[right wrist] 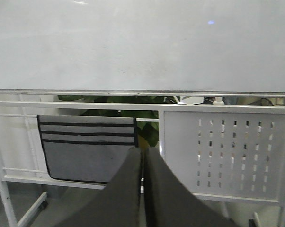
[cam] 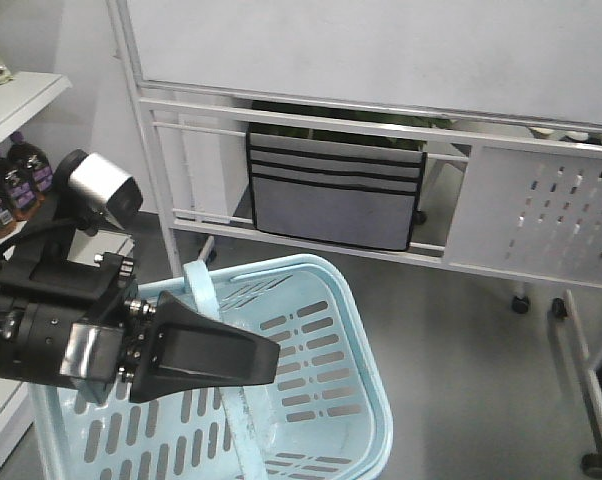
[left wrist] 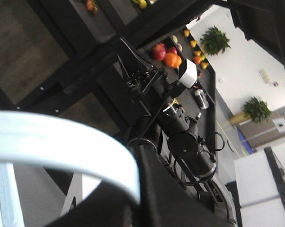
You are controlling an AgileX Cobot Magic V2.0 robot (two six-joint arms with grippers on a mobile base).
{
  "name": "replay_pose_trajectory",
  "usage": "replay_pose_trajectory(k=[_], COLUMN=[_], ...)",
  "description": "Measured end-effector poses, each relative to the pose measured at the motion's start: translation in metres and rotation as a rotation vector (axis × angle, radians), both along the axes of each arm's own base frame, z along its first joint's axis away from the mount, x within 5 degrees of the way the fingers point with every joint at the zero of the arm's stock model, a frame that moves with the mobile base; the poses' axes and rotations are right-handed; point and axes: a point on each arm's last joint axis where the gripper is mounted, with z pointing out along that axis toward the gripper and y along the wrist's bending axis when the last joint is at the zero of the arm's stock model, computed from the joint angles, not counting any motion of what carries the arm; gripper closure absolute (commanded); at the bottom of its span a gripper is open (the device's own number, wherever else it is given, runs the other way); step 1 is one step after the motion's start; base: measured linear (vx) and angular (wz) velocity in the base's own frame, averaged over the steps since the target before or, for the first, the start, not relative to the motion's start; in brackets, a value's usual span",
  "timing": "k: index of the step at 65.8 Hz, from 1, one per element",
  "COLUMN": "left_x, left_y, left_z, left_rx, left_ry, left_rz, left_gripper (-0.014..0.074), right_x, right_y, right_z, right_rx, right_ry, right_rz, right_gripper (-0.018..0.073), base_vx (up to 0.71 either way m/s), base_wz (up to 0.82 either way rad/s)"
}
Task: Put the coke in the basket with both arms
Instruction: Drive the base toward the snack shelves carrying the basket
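Grey floor (cam: pixel 471 340) ran back to a big whiteboard on a white metal wheeled frame (cam: pixel 381 45). A grey fabric pocket organiser trimmed in black (cam: pixel 331 195) hung on its rails, w/ a white perforated panel (cam: pixel 541 210) to the right. At far left a white shelf (cam: pixel 16 105) carried dark bottles w/ purple labels (cam: pixel 16 180).

A light blue plastic basket w/ slotted sides (cam: pixel 311 370) sat low in the front view, nearer than the frame. Its swing handle (cam: pixel 196 285) stood raised and passed under a black wedge gripper (cam: pixel 269 360). That gripper belonged to a black arm bearing a silver-grey cylinder (cam: pixel 106 190) and was pressed together. Touching the handle or not, couldn't tell.

Coke: couldn't be made out in any view; the visible part of the basket's inside showed no bottle.

Right wrist view: the right gripper (right wrist: pixel 142 156) was pressed together w/ only a thin seam and nothing pinched. It was aimed at the frame between organiser and panel.

Left wrist view: the handle arced close across the lens against the black bulk of the left gripper (left wrist: pixel 147 203). Spread or clamped, couldn't tell. Behind it stood dark shelving (left wrist: pixel 48 56).
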Motion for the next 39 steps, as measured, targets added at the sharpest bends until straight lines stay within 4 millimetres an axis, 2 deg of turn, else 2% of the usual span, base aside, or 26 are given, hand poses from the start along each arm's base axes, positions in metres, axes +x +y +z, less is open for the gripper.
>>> replay_pose_trajectory(k=[39], left_x=[0.0000], left_y=[0.0000], left_z=[0.0000], left_rx=[0.000], left_ry=[0.000], left_rz=[0.000], left_gripper=[0.0603], right_x=[0.0000], right_y=[0.0000], right_z=[0.0000], right_rx=[0.000], right_ry=[0.000], right_rz=[0.000], right_gripper=[0.0561], base_vx=[0.11], base_wz=[0.40])
